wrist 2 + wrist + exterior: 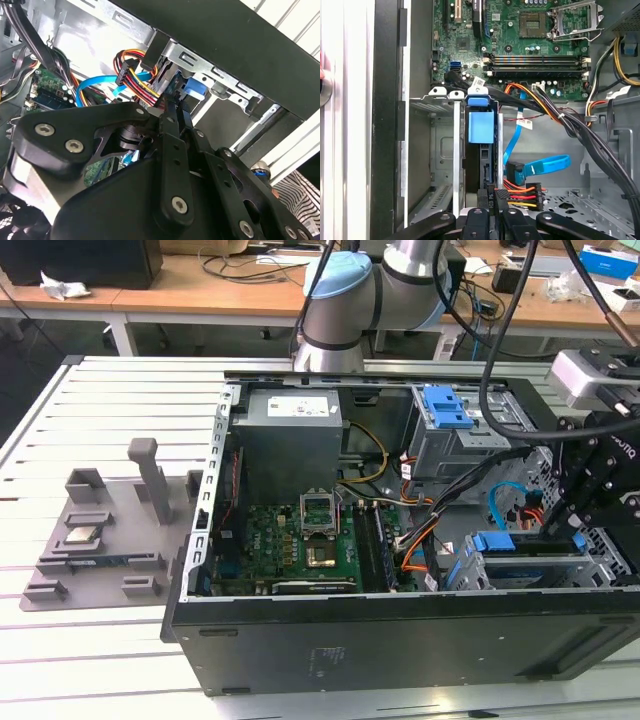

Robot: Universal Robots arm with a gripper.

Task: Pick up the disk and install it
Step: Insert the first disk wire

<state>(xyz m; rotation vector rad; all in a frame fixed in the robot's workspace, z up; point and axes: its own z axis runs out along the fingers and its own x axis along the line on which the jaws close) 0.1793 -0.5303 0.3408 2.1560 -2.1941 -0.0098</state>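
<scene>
The disk [525, 558], silver with a blue plastic bracket, stands on edge in the drive bay at the case's front corner, on the exterior view's right. In the first wrist view the disk [481, 127] shows its blue tab between the bay's metal rails. My gripper [553, 530] reaches down into that corner right over it. In the second wrist view the gripper [174, 107] has its fingers drawn together at the disk's [194, 91] near end. I cannot tell whether the tips pinch the bracket or only rest against it.
A bundle of coloured power wires [522, 192] and a blue data cable [545, 165] lie beside the bay. The motherboard [300, 535] with an open CPU socket, the power supply [290, 435] and a grey drive cage with a blue latch [447, 408] fill the case. A grey fixture [105, 530] sits outside.
</scene>
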